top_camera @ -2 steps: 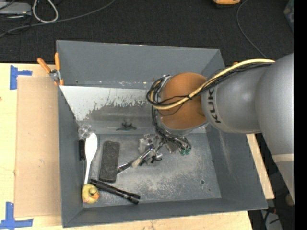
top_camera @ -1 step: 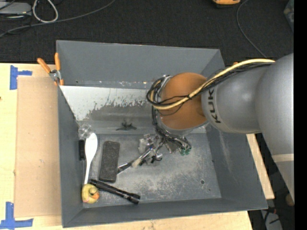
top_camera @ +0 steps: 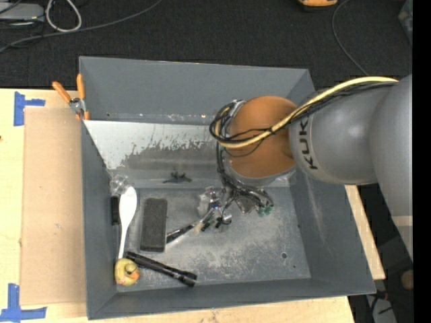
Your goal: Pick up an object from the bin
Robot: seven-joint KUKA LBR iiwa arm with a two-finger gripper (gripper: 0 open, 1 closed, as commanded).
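The grey bin (top_camera: 202, 99) takes up the middle of the frame, and the arm (top_camera: 357, 140) reaches in from the right. Its orange wrist cover (top_camera: 262, 136) hangs over the upper-right part of the bin. Below the cover, the gripper (top_camera: 225, 210) sits low, close to the bin floor. From above, I cannot tell whether it is open or closed.

In the lower left lie a dark rectangular block (top_camera: 153, 224), a white spoon (top_camera: 126, 210) and a black marker (top_camera: 161, 268). Nearest the gripper is a slim pen-like stick (top_camera: 182, 233), with its upper-right end just beside it. A small yellow lump (top_camera: 126, 271) sits in the lower-left corner.

This looks like the grasping step. The next move probably calls for a firm close on the stick, then a straight lift.
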